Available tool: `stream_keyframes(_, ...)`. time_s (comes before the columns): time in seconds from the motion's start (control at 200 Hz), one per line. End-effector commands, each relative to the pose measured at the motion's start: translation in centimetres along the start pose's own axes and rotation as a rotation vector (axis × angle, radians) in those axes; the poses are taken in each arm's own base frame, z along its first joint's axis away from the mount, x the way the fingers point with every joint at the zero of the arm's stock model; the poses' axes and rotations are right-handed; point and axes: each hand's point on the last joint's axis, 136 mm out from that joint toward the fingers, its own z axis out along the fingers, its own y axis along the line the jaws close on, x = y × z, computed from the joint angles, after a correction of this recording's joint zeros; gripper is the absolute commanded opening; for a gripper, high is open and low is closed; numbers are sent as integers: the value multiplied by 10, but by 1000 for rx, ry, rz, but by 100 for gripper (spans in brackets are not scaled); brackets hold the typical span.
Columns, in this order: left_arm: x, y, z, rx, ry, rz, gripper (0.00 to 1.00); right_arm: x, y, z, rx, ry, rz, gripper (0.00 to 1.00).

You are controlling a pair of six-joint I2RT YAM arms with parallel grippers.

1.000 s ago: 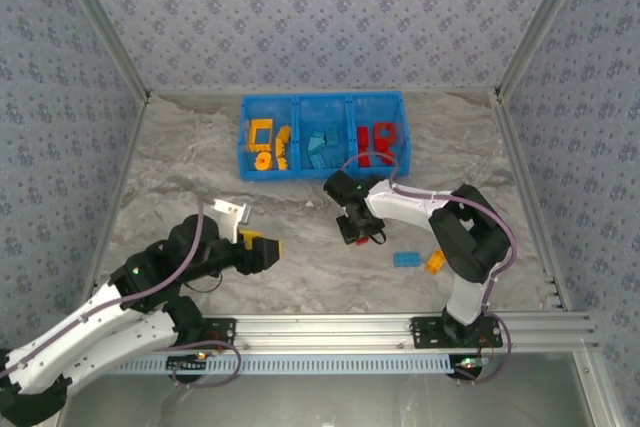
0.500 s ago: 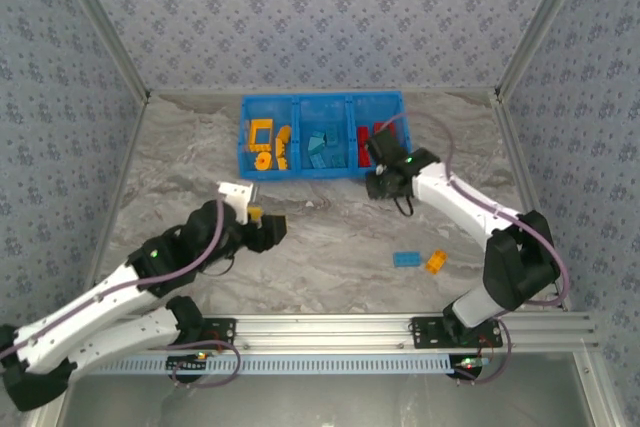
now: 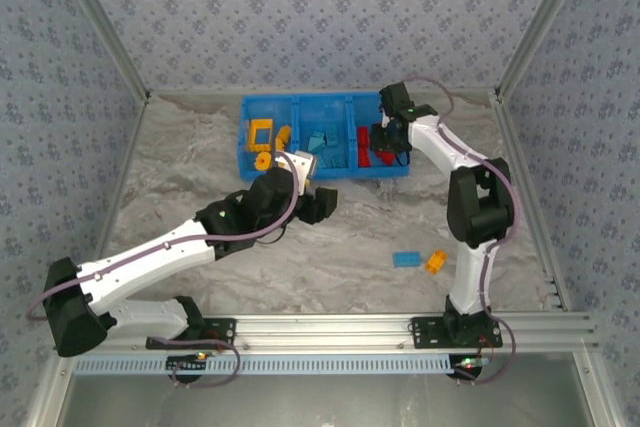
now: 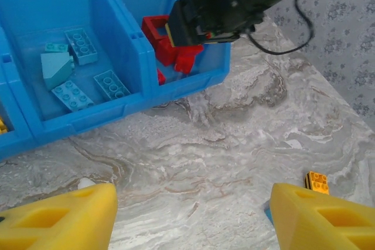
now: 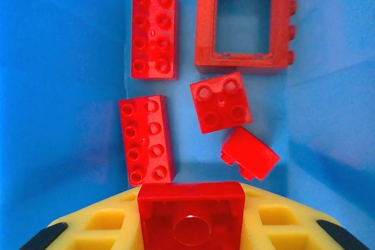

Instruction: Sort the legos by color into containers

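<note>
The blue bin (image 3: 325,174) stands at the back, with yellow-orange legos (image 3: 266,142) in its left compartment, teal-blue ones (image 3: 323,147) in the middle and red ones (image 3: 372,155) on the right. My right gripper (image 3: 388,142) hangs over the red compartment, shut on a red square brick (image 5: 190,206). Below it lie two long red bricks (image 5: 146,139), a red frame (image 5: 245,19) and two small red pieces. My left gripper (image 4: 190,221) is open above bare table just in front of the bin (image 4: 135,95). A blue brick (image 3: 406,259) and an orange brick (image 3: 436,262) lie on the table.
The marble tabletop is fenced by patterned walls and a metal rail along the near edge. In the left wrist view the orange brick (image 4: 317,181) lies just beyond my right-hand finger (image 4: 322,215). The right arm (image 4: 234,4) reaches over the bin's right end.
The right arm swung from mid-table back to the bin's red compartment, carrying the red brick. The left arm reached forward and right, up to the bin's front.
</note>
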Motion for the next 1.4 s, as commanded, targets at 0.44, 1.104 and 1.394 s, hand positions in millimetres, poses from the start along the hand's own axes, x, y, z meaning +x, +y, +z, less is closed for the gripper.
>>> stream_keyframes(0.44, -5, -26, 2, 98, -5, -4, 70, 16, 9, 19, 2, 80, -37, 52)
stream_keyframes(1.104, 96, -147, 108, 263, 388, 257, 70, 89, -28, -279, -74, -357, 84, 59)
stream_keyframes(1.394, 151, -202, 161, 189, 500, 384, 70, 162, -35, -380, -287, -569, 129, 65)
